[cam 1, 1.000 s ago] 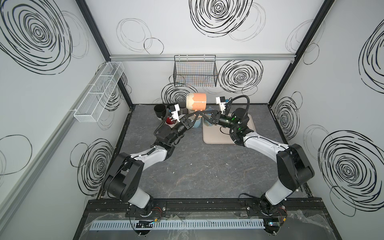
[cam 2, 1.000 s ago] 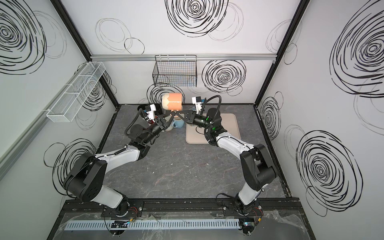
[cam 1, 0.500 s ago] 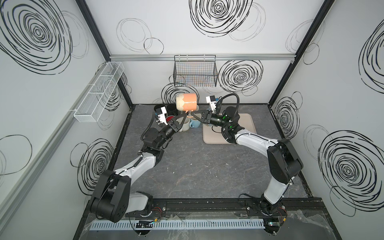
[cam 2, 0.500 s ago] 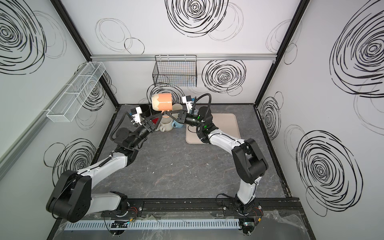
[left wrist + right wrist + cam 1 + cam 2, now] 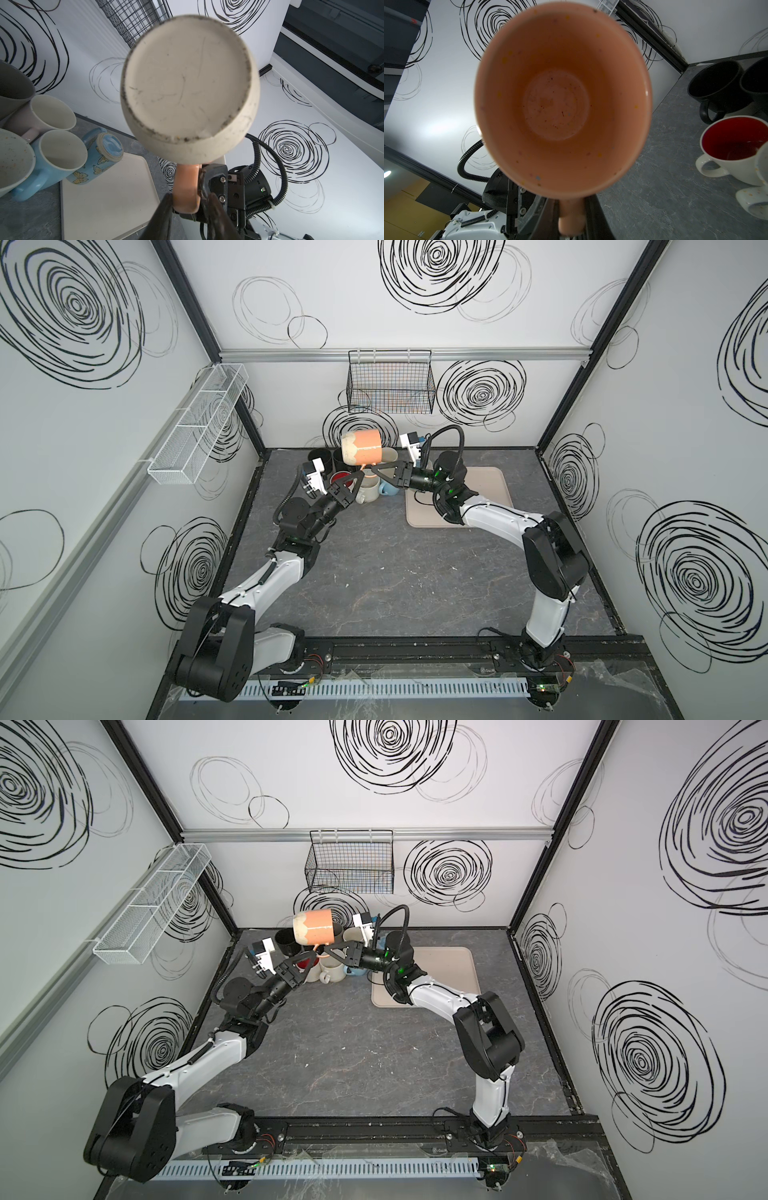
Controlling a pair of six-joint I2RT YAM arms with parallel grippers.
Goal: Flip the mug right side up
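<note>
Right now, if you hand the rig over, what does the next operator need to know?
Right gripper: jaws shut on the handle of the orange mug.
Left gripper: jaws straddle the same handle; grip unconfirmed.
Mug: airborne by the other mugs, on its side, base toward the left arm, mouth toward the right.
Done: lifted, half turned.
Left: tip mouth up, set it down.

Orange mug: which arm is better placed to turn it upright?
Probably right: the right gripper is shut on the handle of the orange mug, held sideways in mid-air; the left gripper flanks that handle, grip unclear.
</note>
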